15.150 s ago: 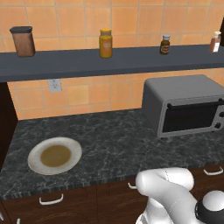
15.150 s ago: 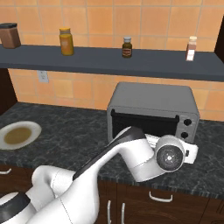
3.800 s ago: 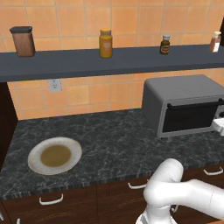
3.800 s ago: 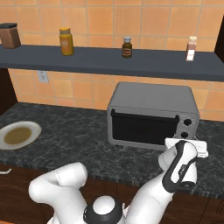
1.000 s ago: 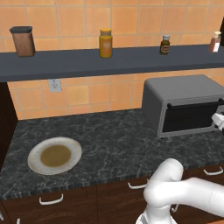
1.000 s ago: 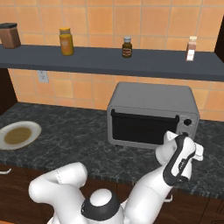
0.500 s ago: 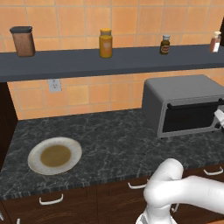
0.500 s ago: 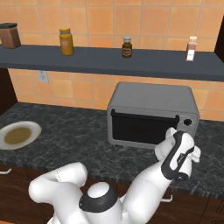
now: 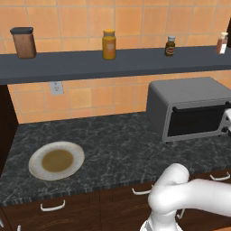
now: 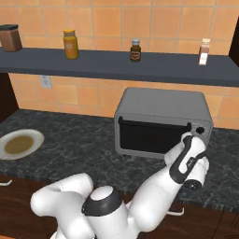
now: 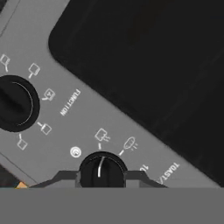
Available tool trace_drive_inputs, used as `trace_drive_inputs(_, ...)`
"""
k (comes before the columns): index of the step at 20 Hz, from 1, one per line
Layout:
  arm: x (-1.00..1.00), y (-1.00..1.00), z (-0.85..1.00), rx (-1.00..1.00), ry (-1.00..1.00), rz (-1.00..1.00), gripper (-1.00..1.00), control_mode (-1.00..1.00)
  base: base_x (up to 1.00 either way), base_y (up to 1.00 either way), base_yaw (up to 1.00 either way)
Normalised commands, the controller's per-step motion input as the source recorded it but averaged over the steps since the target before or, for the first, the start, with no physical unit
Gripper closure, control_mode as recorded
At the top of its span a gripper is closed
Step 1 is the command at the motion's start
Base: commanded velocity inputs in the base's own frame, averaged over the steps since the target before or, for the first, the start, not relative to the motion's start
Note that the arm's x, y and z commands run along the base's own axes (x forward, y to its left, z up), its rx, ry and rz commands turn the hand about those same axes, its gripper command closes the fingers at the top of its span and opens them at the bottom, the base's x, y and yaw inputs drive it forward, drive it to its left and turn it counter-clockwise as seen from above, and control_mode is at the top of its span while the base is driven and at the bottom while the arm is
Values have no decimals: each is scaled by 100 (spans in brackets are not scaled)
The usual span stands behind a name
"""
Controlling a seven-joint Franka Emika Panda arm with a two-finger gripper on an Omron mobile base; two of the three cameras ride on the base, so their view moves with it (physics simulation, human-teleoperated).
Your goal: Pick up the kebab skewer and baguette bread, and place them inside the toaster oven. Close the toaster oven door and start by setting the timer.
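Observation:
The grey toaster oven (image 9: 194,97) (image 10: 163,109) stands on the counter at the right. Its dark-glass door (image 9: 196,121) (image 10: 151,137) is closed. My gripper (image 10: 192,139) is pressed up against the control panel on the oven's right side and just shows at the frame edge (image 9: 228,118) in the left base view. In the hand view the gripper (image 11: 103,176) is shut on the lower black timer knob (image 11: 103,169), a finger (image 11: 65,176) on each side. A second knob marked FUNCTION (image 11: 13,103) sits further along the panel. The kebab skewer and baguette bread are hidden.
A white plate (image 9: 56,160) (image 10: 18,144) with a brown centre lies on the dark stone counter at the left. A shelf (image 9: 113,65) above carries several jars and bottles. Drawer fronts with handles run below the counter's front edge.
The hand has crept slightly upward and closer onto the oven's control panel. The door stays closed and the plate has not moved.

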Motion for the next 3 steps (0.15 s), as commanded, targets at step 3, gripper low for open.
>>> trace_drive_inputs(3,0,20,0,36,0,0,100,-100,0,0,0)
